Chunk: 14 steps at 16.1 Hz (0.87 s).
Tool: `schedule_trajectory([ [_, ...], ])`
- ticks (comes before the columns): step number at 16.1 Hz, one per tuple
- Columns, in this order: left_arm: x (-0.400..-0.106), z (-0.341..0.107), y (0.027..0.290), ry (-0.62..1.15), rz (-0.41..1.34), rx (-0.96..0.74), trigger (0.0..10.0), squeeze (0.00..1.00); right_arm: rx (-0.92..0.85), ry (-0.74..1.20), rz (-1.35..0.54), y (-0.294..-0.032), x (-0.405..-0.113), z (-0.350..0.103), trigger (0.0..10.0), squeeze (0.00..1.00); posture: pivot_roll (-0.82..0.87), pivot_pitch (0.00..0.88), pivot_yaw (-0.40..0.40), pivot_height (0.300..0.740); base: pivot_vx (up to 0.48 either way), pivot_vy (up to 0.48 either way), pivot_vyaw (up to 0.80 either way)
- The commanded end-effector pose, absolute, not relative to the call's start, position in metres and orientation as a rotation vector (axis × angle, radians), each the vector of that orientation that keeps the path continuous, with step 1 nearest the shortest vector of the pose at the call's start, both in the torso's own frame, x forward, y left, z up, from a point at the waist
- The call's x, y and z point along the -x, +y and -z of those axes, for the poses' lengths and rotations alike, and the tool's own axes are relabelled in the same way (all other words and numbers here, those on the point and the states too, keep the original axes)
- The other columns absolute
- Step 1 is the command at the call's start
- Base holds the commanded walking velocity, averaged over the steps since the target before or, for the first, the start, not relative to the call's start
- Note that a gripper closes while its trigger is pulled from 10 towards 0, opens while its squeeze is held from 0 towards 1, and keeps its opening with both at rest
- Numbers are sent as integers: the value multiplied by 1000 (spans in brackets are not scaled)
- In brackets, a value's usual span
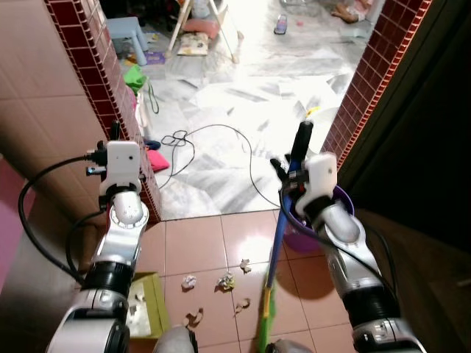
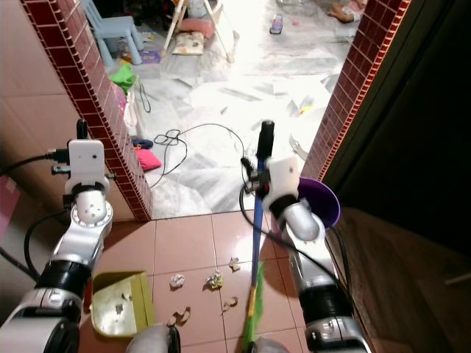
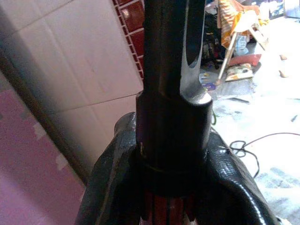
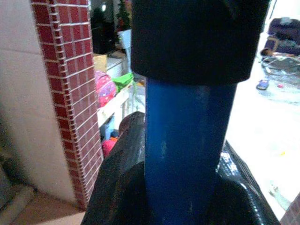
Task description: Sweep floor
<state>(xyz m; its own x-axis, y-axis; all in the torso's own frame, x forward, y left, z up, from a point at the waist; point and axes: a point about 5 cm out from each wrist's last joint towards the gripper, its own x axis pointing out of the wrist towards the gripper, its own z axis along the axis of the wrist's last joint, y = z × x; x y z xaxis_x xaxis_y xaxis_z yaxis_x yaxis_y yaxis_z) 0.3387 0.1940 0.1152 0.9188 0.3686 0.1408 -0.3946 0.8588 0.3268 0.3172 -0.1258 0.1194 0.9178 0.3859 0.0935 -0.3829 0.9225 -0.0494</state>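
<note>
My two arms are silver, jointed with rounded elbows and black ribbed bands. A white camera box caps each wrist. Black cables loop loosely from my left arm and run down my right. Each pincer has long black fingers (image 3: 117,178) with textured pads.

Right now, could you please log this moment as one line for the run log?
right gripper: shut on broom handle | left gripper: shut on dustpan handle | dustpan: on floor | paper scraps: unswept, on red tiles
</note>
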Motion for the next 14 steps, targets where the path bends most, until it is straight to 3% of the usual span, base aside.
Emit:
schedule_trajectory([
  [1, -348, -133, 190, -148, -400, -360, 10000, 0, 26, -165, -387, -119, -326, -134, 10000, 0, -86, 54, -7, 740, 0, 0, 0],
  [5, -361, -137, 166, -159, -319, -307, 10000, 0, 33, -187, -385, -107, -334, -140, 10000, 0, -108, 55, -13, 740, 0, 0, 0],
  [10, -360, -112, 136, -43, -201, -183, 10000, 0, 61, -180, -401, -110, -329, -135, 10000, 0, -144, 64, -19, 740, 0, 0, 0],
  [14, -355, -103, 139, -46, -230, -238, 10000, 0, 89, -177, -395, -116, -326, -133, 10000, 0, -156, 64, -23, 740, 0, 0, 0],
])
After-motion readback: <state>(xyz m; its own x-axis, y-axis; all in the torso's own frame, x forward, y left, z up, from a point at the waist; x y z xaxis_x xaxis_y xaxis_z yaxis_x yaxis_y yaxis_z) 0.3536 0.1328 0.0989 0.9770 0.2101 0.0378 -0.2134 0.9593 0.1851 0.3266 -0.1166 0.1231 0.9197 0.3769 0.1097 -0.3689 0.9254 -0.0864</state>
